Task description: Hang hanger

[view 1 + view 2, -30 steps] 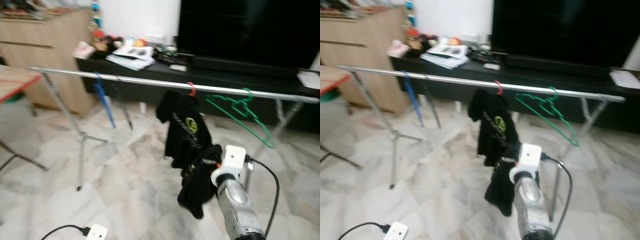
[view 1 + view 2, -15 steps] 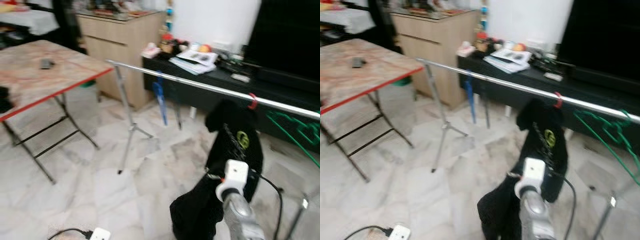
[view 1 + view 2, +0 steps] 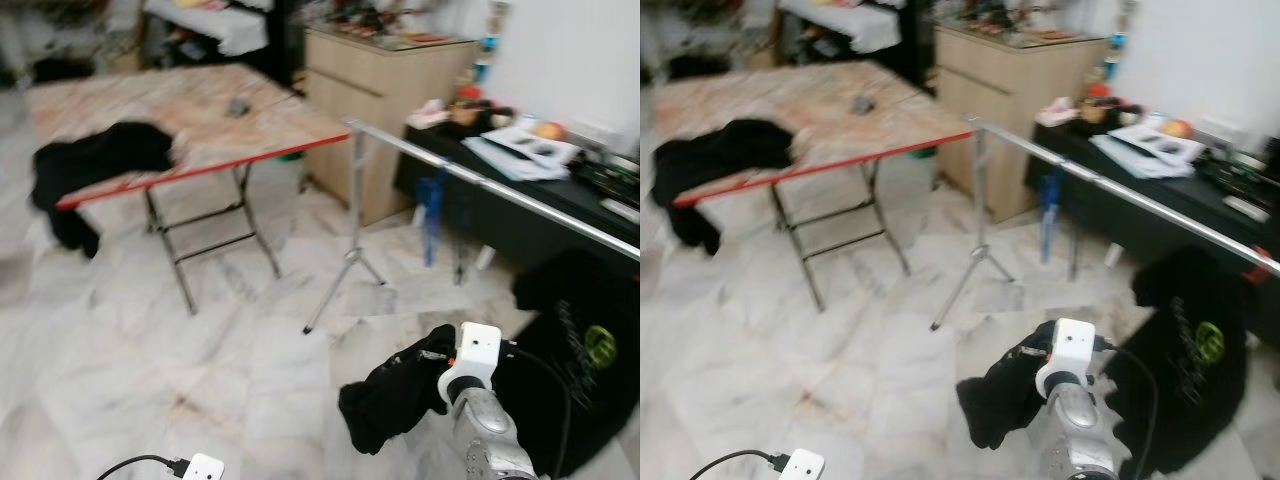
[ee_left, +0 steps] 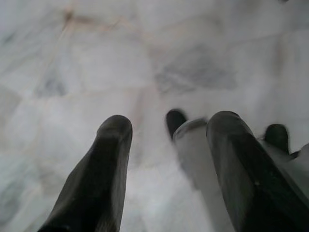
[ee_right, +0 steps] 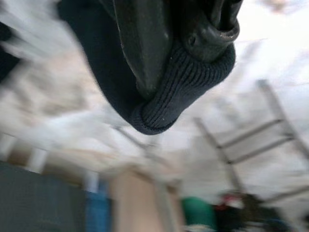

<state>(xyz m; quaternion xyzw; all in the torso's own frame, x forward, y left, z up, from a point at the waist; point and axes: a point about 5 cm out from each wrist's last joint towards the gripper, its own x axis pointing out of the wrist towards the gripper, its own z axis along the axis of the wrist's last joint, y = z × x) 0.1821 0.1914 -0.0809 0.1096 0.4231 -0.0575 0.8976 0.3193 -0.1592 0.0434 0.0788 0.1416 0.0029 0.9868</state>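
Right gripper (image 5: 183, 58): clenched on a dark knitted garment (image 3: 390, 395), ribbed hem pinched between the black fingers (image 5: 145, 48) in the right wrist view. Seen from the head, held low at front right, above the marble floor (image 3: 150, 350), bunched cloth hanging to the left of the silver right arm (image 3: 480, 440). Left gripper (image 4: 164, 140): released, two black fingers (image 4: 104, 169) spread apart, pointing down at bare marble.

Silver clothes rail (image 3: 480, 185) running across the right half of the scene on a tripod stand (image 3: 350, 260), near the raised arm. One black T-shirt with a yellow-green logo (image 3: 1190, 350) hanging from the rail on a red hanger (image 3: 1258, 268), just right of the held garment; contact between the two not determinable. Blue item (image 3: 430, 215) hanging further along the rail, type unclear.

Folding table with red edge (image 3: 200, 120) at left, black garment (image 3: 95, 165) draped over its near corner. White power strip (image 3: 200, 467) with black cable on the floor at the near edge. Whole scene slightly blurred.
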